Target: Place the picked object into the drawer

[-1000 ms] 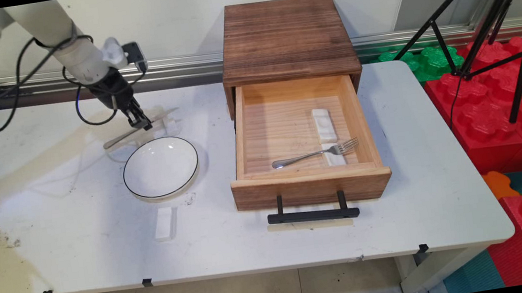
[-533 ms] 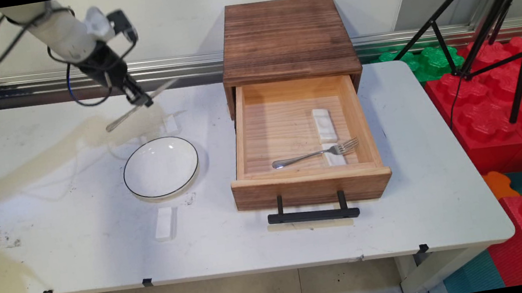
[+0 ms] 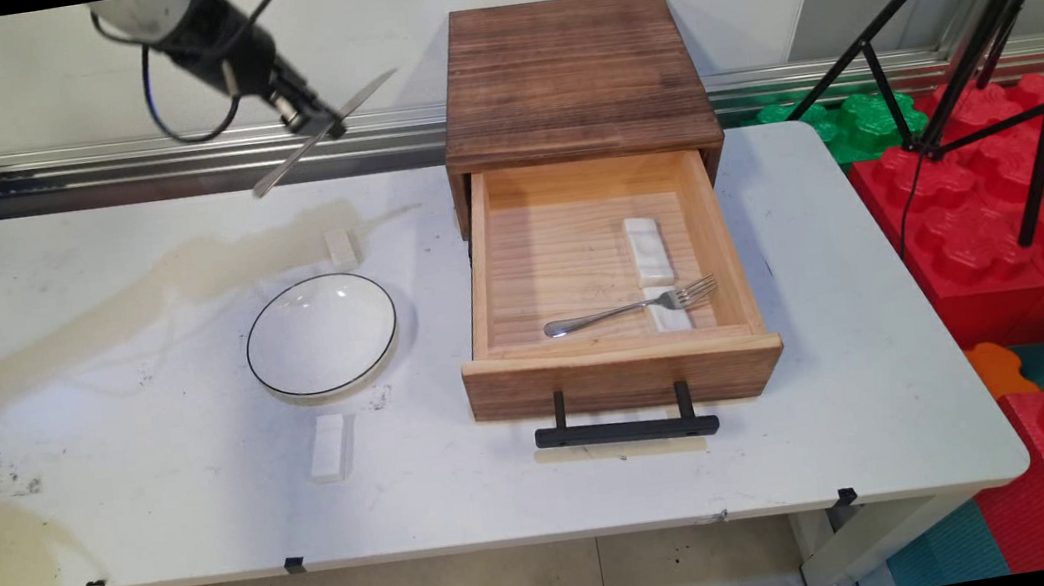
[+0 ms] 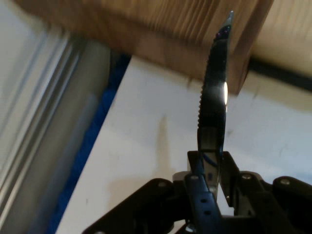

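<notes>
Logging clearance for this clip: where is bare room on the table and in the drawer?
White table is bare right of the open wooden drawer. The drawer's left half is bare; a metal fork and white rests crowd its right.

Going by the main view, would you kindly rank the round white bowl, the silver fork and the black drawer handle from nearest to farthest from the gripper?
1. Round white bowl, below the gripper.
2. Silver fork, inside the open drawer.
3. Black drawer handle, at the near front.

The knife (image 3: 325, 134) has been lifted clean off the small white rest (image 3: 341, 247) by the gripper (image 3: 324, 125); it's been carried up and right, and is now held in the air near the wooden box (image 3: 572, 75).
</notes>
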Available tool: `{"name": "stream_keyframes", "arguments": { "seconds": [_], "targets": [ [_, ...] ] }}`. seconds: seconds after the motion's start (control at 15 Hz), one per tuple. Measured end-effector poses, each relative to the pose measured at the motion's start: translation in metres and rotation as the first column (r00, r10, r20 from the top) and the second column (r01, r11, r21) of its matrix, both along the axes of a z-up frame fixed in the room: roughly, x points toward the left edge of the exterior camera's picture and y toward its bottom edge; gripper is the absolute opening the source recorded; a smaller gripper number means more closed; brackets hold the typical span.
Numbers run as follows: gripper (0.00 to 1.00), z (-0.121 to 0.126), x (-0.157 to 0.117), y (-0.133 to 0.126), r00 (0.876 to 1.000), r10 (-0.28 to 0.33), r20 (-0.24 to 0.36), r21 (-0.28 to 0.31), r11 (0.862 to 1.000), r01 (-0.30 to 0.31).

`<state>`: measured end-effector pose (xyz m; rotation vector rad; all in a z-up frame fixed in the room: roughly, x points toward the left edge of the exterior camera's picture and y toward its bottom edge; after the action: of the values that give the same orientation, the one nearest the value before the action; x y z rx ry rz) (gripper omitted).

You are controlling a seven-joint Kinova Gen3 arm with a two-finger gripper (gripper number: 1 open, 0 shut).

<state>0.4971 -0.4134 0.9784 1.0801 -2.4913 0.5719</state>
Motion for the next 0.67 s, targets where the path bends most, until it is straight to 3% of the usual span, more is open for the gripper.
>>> {"name": "stream_keyframes", "arguments": {
  "seconds": [0.27, 0.53, 0.67],
  "targets": [
    [0.00, 0.037, -0.044, -0.004, 0.994, -0.109, -0.030, -0.071, 0.992, 0.106],
    [0.00, 0.059, -0.089, -0.013, 0.975, -0.217, -0.049, -0.115, 0.971, 0.210],
    [0.00, 0.066, -0.113, -0.017, 0.960, -0.273, -0.061, -0.129, 0.956, 0.264]
  ]
}}
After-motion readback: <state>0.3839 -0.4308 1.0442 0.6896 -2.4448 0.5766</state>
